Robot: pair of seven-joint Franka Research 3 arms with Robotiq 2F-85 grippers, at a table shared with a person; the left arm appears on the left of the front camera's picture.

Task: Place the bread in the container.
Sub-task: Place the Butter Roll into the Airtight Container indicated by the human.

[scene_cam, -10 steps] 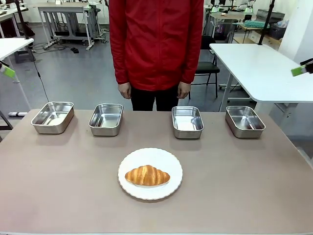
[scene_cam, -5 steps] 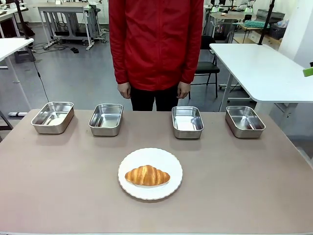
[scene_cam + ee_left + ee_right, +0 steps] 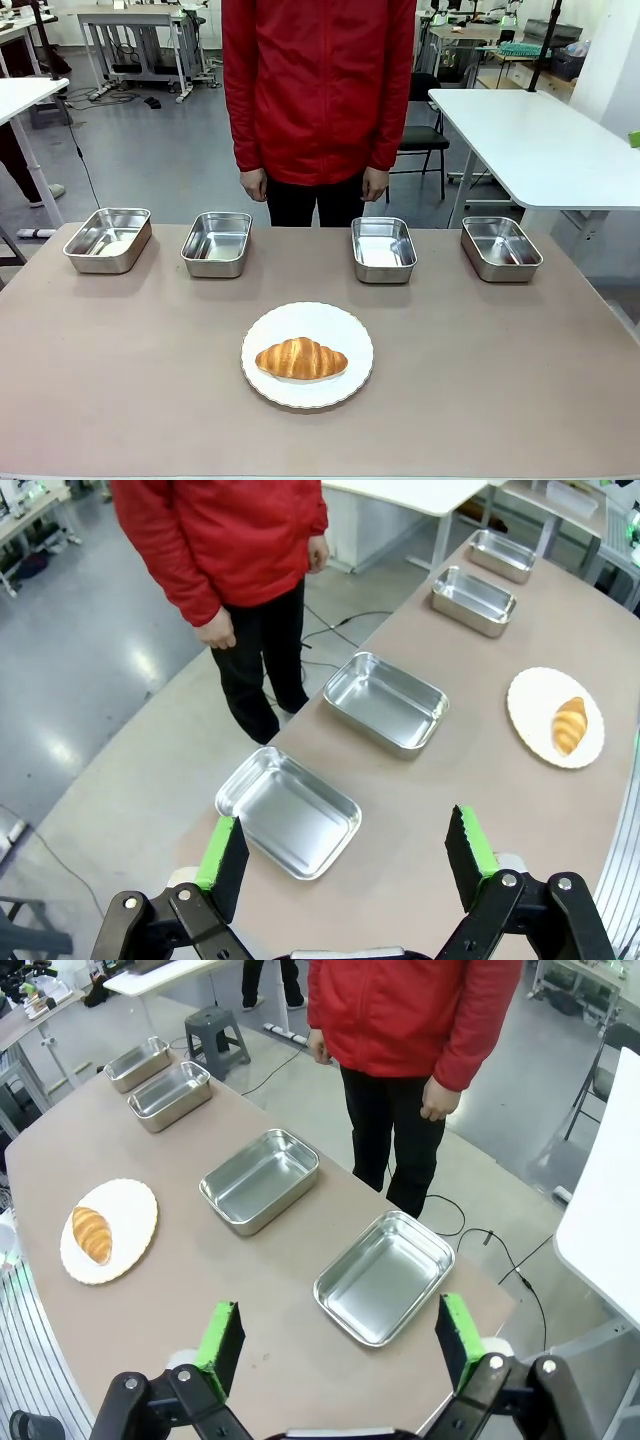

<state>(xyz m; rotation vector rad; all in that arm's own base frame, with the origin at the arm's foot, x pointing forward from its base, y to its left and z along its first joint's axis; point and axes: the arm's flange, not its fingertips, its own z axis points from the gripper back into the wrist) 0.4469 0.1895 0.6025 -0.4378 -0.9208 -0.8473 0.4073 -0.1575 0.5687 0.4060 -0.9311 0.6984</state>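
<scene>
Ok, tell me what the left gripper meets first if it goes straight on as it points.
The open left gripper would probably meet the nearest pan, or the table beside its rim; depth is unclear.

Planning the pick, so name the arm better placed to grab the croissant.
Left, but barely. The croissant, on the white plate, sits just left of the front view's middle. The left pincer and right pincer both hang open above opposite table ends.

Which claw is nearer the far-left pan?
Left. The left claw hovers open by the far-left pan; the right claw hovers open by the far-right pan, at the row's other end.
</scene>
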